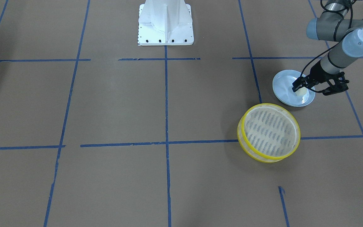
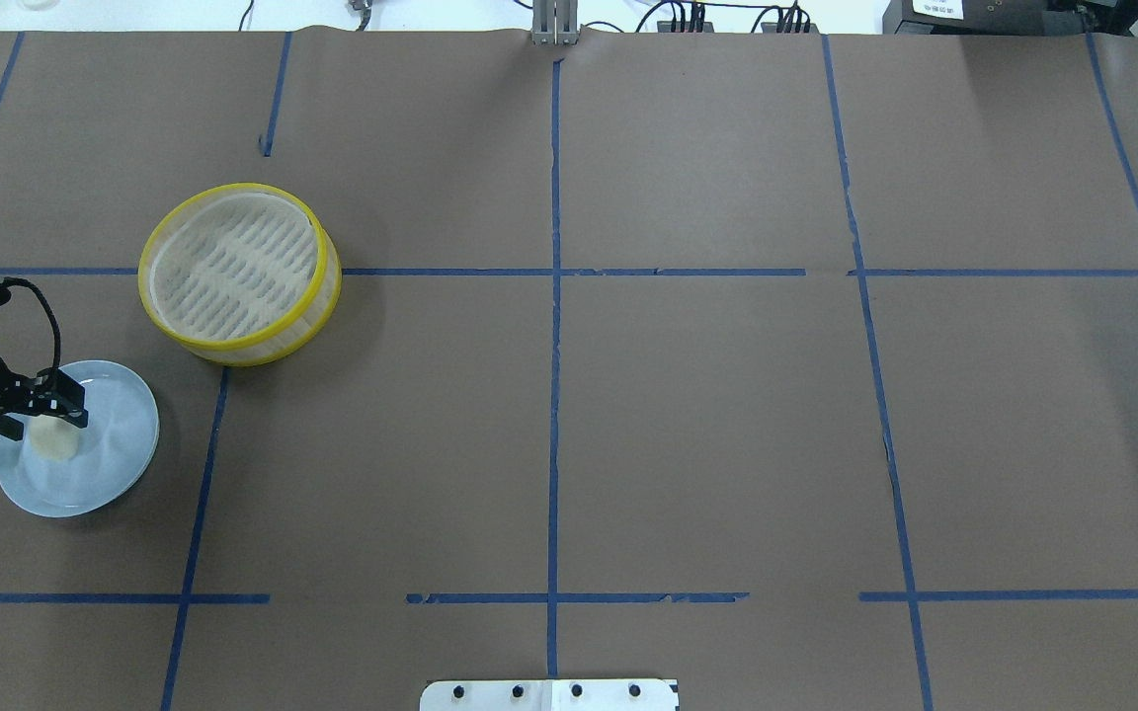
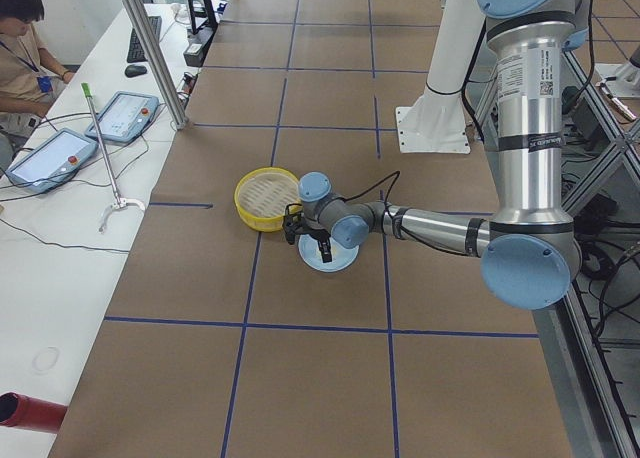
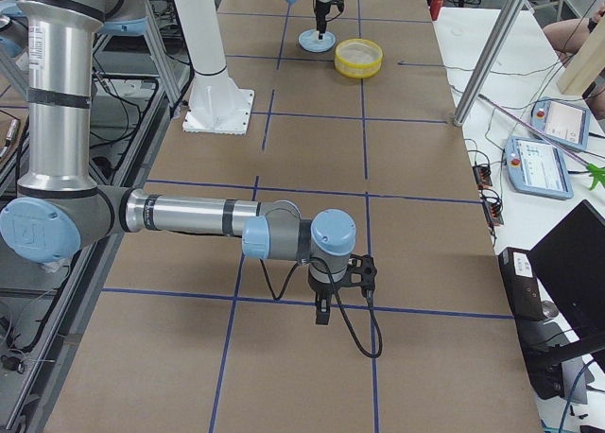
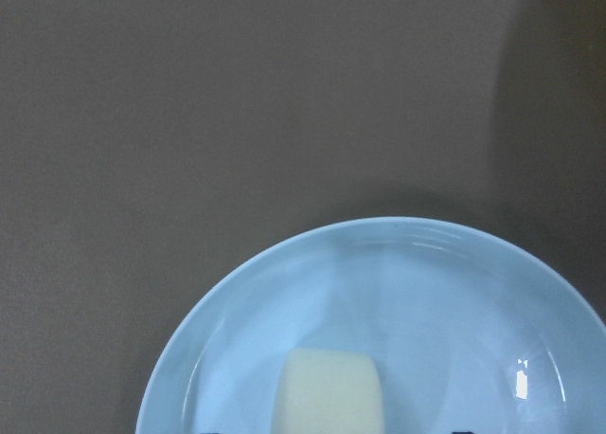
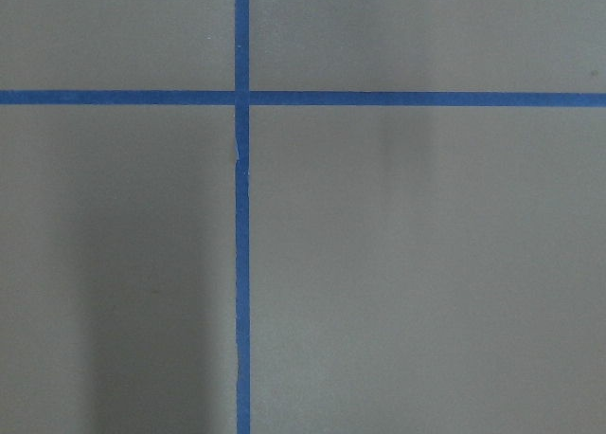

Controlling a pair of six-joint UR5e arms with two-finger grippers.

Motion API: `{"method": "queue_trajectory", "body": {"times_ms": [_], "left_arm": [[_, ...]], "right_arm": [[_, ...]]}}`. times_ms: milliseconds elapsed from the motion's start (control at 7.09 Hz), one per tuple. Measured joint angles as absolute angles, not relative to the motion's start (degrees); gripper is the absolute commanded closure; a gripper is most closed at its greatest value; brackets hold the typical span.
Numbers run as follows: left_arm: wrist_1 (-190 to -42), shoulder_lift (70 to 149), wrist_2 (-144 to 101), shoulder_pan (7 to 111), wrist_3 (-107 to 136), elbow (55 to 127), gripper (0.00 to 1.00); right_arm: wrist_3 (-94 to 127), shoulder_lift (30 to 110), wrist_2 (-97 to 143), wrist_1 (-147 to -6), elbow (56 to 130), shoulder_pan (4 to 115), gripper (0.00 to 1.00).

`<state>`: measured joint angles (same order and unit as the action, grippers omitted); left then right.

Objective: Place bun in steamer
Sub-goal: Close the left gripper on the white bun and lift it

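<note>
1. The left gripper [image 2: 41, 420] hangs low over a pale blue plate [image 2: 124, 464] at the far left of the surface [image 2: 727, 395]; its jaws stand apart, wider than the bun [image 2: 53, 441]; in the left wrist view only two dark fingertips show at the bottom edge, one on each side of the bun, and neither presses on it.
2. The bun lies on the plate, on its left half in the overhead view; it is a cream-white stubby lump, and I cannot tell whether a finger touches it.
3. The steamer [image 2: 263, 341] stands just beyond the plate, farther from the robot and a little to the right; it is near the plate but apart from it, upright, with its slotted whitish floor in plain sight between the yellow rims; it sits across a crossing of blue tape lines [image 2: 555, 395].
4. The bun is on the plate, not yet in the steamer.
5. The right gripper [image 4: 323, 312] is well away on the right side of the surface, pointing down close above the brown paper near a tape crossing; only the right side view shows it, and its jaws are wide apart; its wrist camera sees only paper and tape.
6. The white robot base [image 1: 165, 22] stands at the near middle edge.
</note>
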<state>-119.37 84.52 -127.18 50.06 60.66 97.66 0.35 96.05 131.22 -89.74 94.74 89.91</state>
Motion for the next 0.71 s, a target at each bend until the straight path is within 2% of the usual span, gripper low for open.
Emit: {"method": "queue_trajectory", "body": {"times_ms": [141,282,564,705], "left_arm": [[-119.41,84.66,-127.18,49.80,60.60,97.28,0.24],[-119.43,84.87,-127.18,49.57,60.57,96.94,0.30],[-119.38,85.72,-127.18,49.15,60.56,96.09,0.71],[-119.34,85.91,-127.18,49.09,60.51,95.95,0.82]], "right_arm": [[0.35,96.06,131.22,-89.74,94.75,89.91,0.00],[0.35,96.06,131.22,-89.74,94.75,89.91,0.00],[0.35,96.06,131.22,-89.74,94.75,89.91,0.00],[0.35,96.06,131.22,-89.74,94.75,89.91,0.00]]}}
